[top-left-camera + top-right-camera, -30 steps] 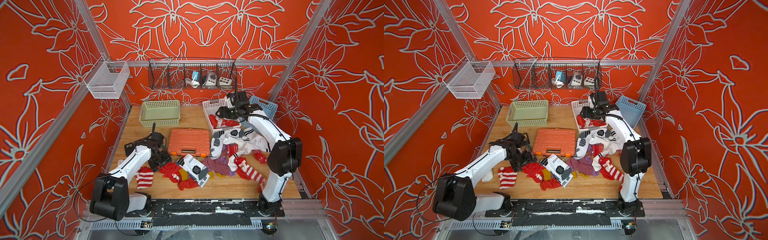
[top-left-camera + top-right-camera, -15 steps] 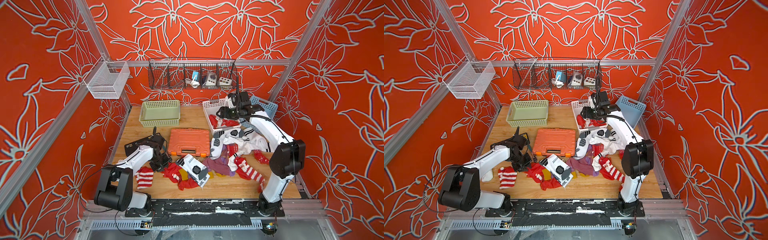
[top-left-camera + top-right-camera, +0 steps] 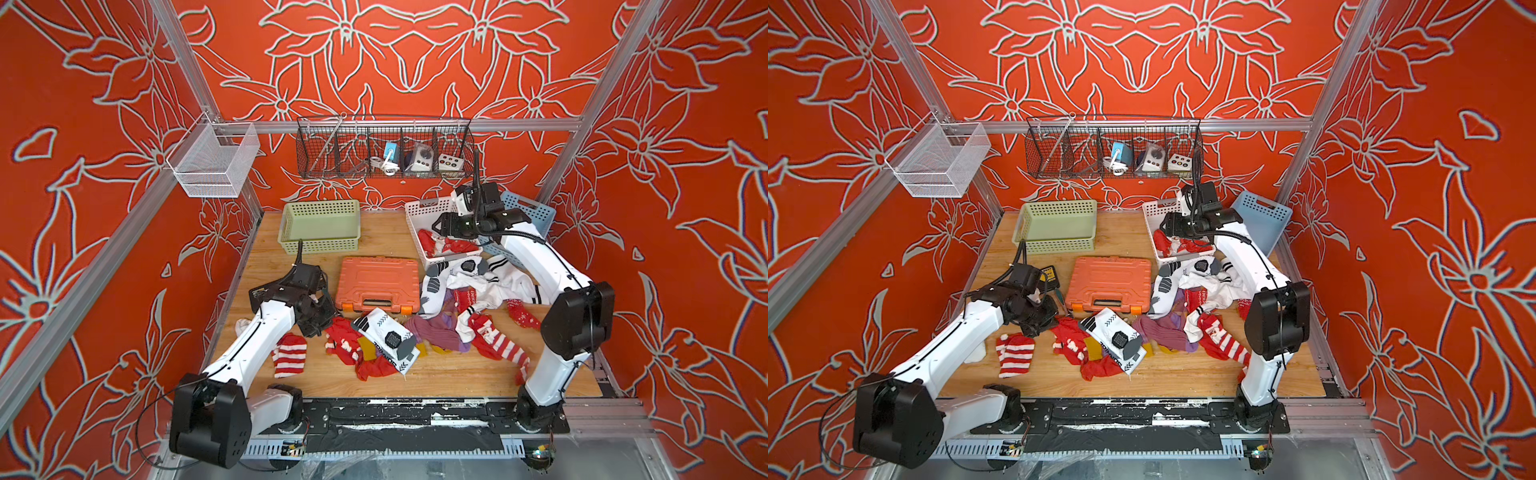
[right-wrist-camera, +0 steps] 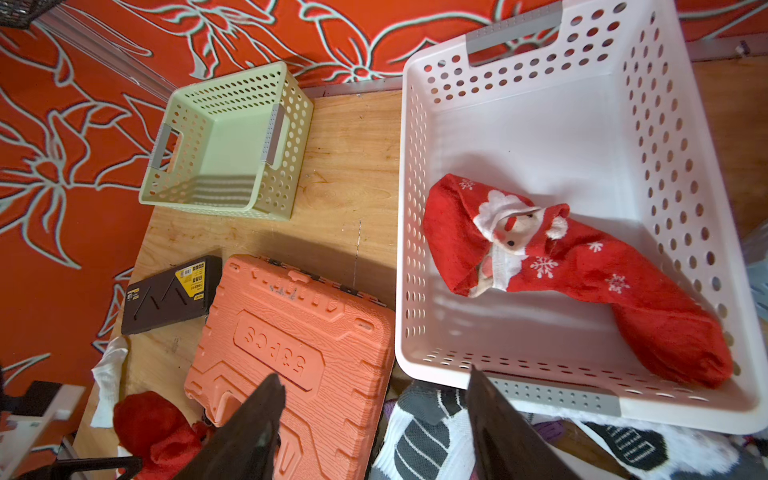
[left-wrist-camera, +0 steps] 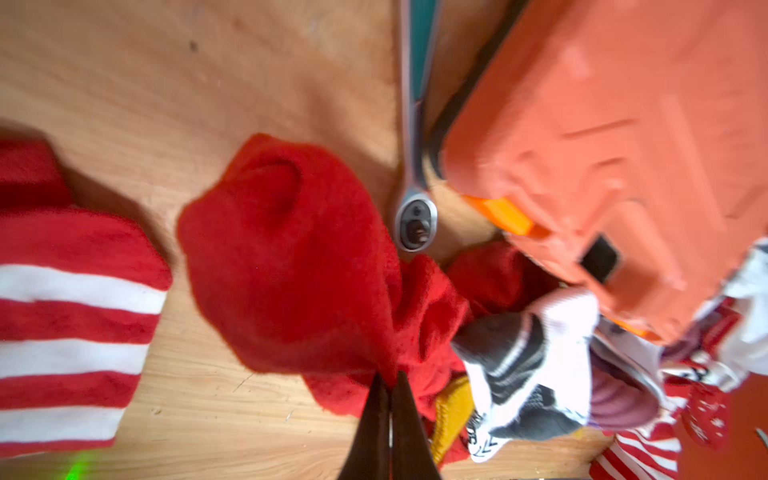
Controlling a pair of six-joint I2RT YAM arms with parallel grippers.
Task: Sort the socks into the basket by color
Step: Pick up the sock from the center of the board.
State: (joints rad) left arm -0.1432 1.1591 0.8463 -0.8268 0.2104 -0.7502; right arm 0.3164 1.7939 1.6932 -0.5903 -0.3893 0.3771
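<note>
The left tool (image 5: 388, 384) is pressed together on a fold of a red sock (image 5: 291, 266) toward the front left of the worktop (image 3: 374, 245), just beside the orange case (image 3: 376, 280); a second ago its jaws stood spread. The pick-up is in hand; next, I judge, comes a lift and carry to the white basket (image 4: 415, 208) at the rear right, where a Santa sock (image 4: 582, 270) lies. The right tool (image 4: 374, 374) hovers there, spread and empty.

It was a lab robot cell. Aluminium framing (image 3: 519, 124) held orange flower-printed walls (image 3: 395, 54) around a wooden desk (image 3: 386, 232); a wire rack (image 3: 332, 166) hung beyond the right end effector (image 3: 438, 227).
</note>
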